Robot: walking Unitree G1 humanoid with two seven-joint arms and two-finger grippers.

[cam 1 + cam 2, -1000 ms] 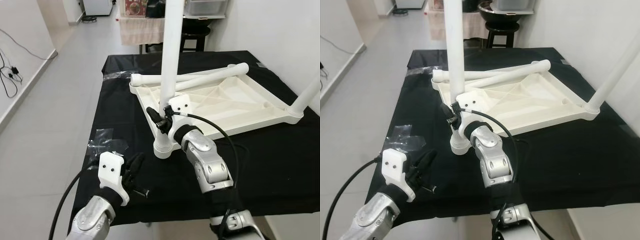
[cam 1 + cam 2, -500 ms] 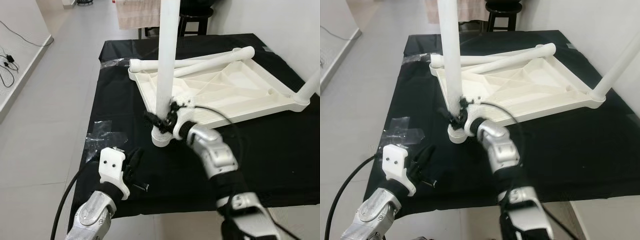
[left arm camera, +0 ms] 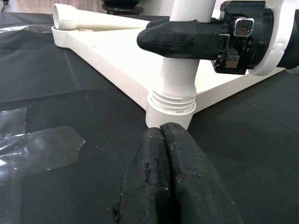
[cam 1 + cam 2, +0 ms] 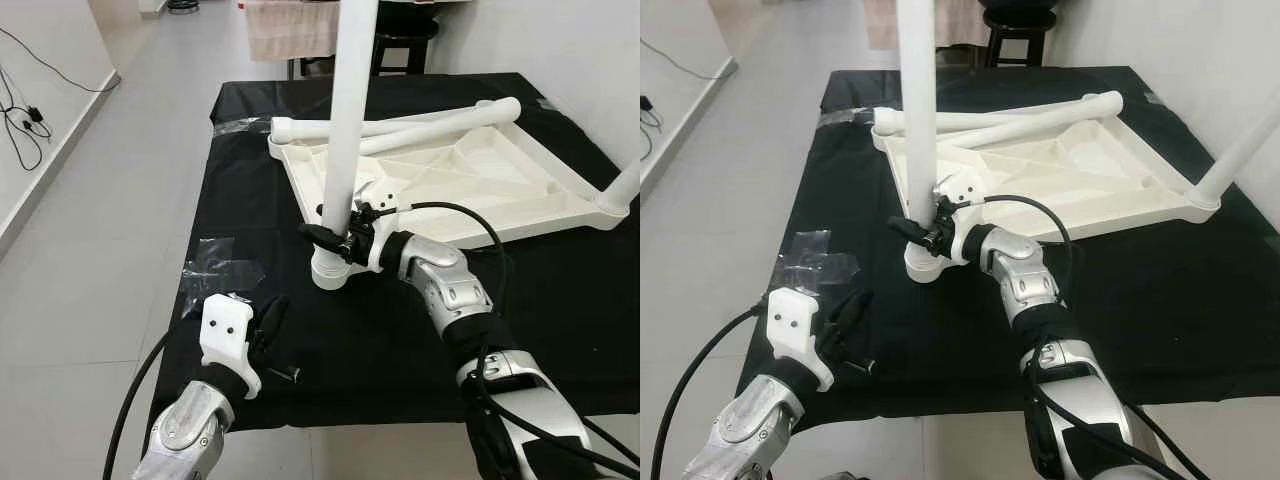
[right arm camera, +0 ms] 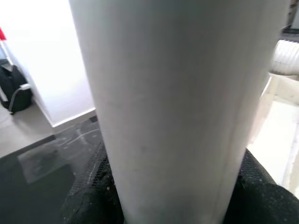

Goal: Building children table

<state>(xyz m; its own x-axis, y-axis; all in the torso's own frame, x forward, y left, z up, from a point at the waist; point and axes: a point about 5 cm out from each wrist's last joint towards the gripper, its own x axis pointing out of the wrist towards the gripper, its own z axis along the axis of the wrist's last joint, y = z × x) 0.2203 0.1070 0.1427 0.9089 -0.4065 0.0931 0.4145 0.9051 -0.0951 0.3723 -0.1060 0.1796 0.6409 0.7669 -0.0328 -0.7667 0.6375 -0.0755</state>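
Children's tabletop (image 4: 470, 185), white, upside down on black-covered table (image 4: 250, 150). Upright white leg (image 4: 345, 140) seated in near corner socket (image 4: 330, 272); second leg (image 4: 622, 190) standing at near right corner; two loose legs (image 4: 400, 130) lying across far edge. Right tool (image 4: 335, 238) clamped around upright leg just above socket. Left tool (image 4: 268, 325) low over table near front edge, fingers (image 3: 166, 186) pressed together, holding nothing. Clear tape patch (image 4: 220, 265) stuck to cloth nearby.

White plastic tabletop (image 4: 480, 185) and white legs (image 4: 350, 130) on a black cloth (image 4: 250, 180). Black-fingered right gripper (image 4: 335, 238) and left gripper (image 4: 268, 325), silver arms; clear tape (image 4: 222, 265), pale grey floor (image 4: 90, 250).
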